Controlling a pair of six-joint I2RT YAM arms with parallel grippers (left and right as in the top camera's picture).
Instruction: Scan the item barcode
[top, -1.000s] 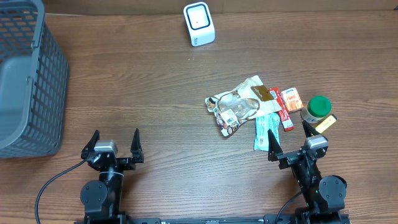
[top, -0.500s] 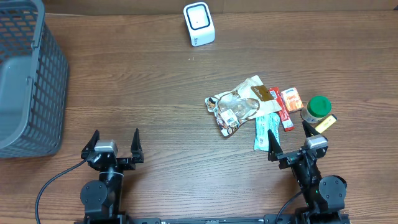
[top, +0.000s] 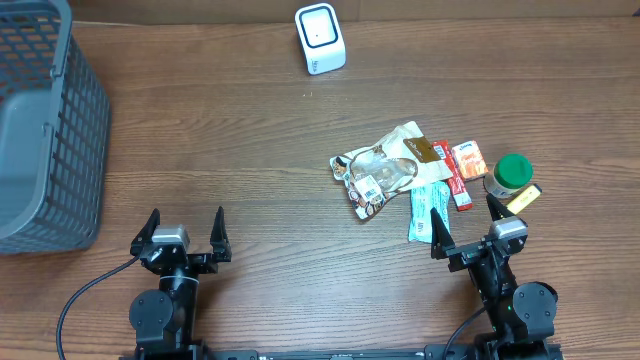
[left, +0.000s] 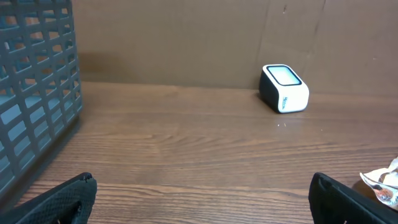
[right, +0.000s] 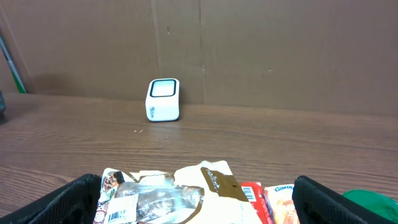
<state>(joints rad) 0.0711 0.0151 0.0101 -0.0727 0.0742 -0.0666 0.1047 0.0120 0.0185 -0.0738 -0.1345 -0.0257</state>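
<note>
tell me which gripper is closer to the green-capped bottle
Right. The right gripper sits just on the robot's side of the green-capped bottle; the left gripper is far off toward the other side of the table.

A: What's the count on the table (top: 230, 150)?
B: One white scanner (top: 320, 38), at the far edge, and one grey basket (top: 40, 130) at the left edge
A: And the rest?
B: Six, towards the right edge: one snack bag (top: 385, 170), one teal packet (top: 424, 210), one red packet (top: 456, 185), one orange packet (top: 468, 160), one green-lidded jar (top: 513, 172), one yellow item (top: 523, 198)
</note>
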